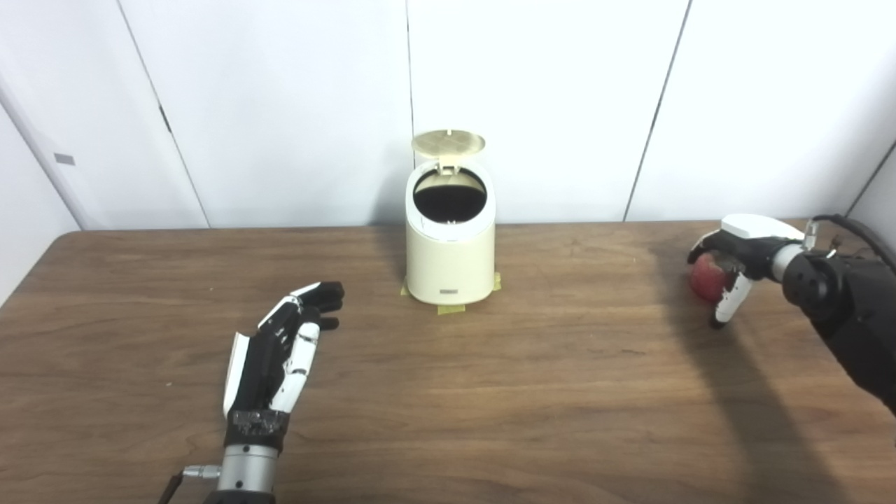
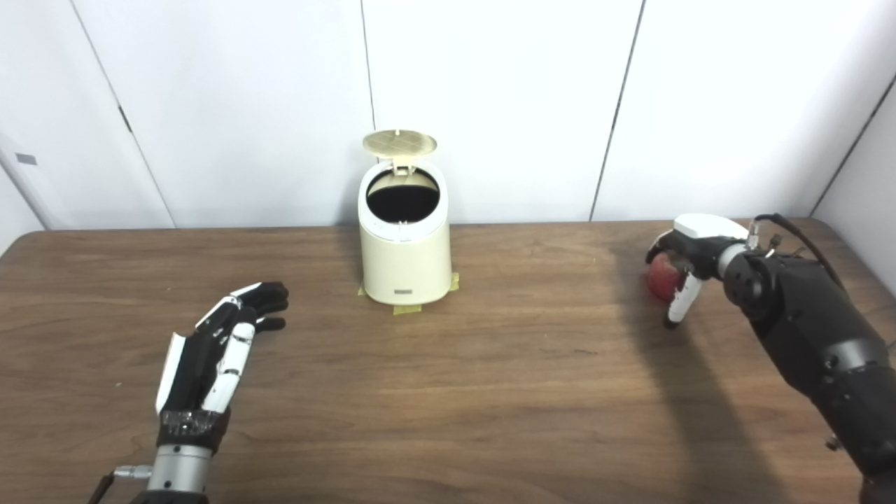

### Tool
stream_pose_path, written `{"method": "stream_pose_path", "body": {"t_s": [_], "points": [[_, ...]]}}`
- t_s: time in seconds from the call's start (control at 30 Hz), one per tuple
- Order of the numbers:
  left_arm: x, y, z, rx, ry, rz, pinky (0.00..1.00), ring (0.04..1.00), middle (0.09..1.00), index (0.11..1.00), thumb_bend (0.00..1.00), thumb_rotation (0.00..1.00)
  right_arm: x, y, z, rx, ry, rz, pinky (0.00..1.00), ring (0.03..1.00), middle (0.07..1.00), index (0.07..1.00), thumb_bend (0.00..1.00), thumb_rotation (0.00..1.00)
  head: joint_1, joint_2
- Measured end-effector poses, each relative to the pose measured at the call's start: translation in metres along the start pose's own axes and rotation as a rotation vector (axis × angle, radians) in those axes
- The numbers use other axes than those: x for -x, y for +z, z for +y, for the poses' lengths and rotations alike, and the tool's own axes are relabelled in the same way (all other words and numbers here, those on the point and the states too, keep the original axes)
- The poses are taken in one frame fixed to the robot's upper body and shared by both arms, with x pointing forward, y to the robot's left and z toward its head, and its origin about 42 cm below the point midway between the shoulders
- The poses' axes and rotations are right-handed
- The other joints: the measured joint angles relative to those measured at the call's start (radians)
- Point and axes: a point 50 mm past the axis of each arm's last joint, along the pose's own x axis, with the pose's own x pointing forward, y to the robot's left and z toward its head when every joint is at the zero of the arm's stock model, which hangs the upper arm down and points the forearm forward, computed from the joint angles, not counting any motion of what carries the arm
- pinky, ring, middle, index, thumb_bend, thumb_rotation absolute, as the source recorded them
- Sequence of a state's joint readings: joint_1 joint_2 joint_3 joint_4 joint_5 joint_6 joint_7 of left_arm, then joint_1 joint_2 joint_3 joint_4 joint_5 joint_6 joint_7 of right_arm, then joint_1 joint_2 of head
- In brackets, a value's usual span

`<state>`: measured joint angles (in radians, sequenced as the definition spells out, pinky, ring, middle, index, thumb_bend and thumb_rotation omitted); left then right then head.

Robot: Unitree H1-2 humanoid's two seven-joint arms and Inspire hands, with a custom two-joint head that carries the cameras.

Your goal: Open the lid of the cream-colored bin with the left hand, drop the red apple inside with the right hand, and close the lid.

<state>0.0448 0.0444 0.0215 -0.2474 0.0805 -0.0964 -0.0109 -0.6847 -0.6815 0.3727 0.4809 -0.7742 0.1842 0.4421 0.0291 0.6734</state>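
The bin (image 1: 449,238) stands on the table (image 1: 532,392) with its lid (image 1: 448,143) tipped up and back on its hinge, the dark mouth exposed, so the opening step reads as done. The left hand (image 1: 280,353) is half-closed and empty, its fingers bent together and pointing toward the bin, which sits ahead of it and off to its right, well apart. The right hand (image 1: 735,262) is curled over the apple (image 1: 707,276), fingers wrapped across the top and one finger down the near side; whether the apple is lifted or resting on the table I cannot tell. The bin lies far to the left of this hand. In my judgement, carrying the apple over, dropping it in and shutting the lid all remain.
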Motion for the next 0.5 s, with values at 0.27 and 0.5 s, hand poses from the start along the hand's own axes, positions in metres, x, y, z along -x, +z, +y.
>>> {"method": "stream_pose_path", "body": {"t_s": [0.27,0.5], "points": [[0.001,0.001,-0.001,0.007,0.0,0.002,0.69,0.752,0.753,0.729,0.28,0.72,-0.019,0.003,0.002,0.182,-0.098,0.149,0.32,0.405,0.431,0.507,0.53,0.0,-0.005,0.002],[0.001,0.0,-0.001,0.006,0.001,0.002,0.69,0.758,0.756,0.731,0.27,0.72,-0.014,0.016,-0.007,0.154,-0.166,0.119,0.28,0.375,0.423,0.501,0.53,0.0,-0.009,-0.002]]}}
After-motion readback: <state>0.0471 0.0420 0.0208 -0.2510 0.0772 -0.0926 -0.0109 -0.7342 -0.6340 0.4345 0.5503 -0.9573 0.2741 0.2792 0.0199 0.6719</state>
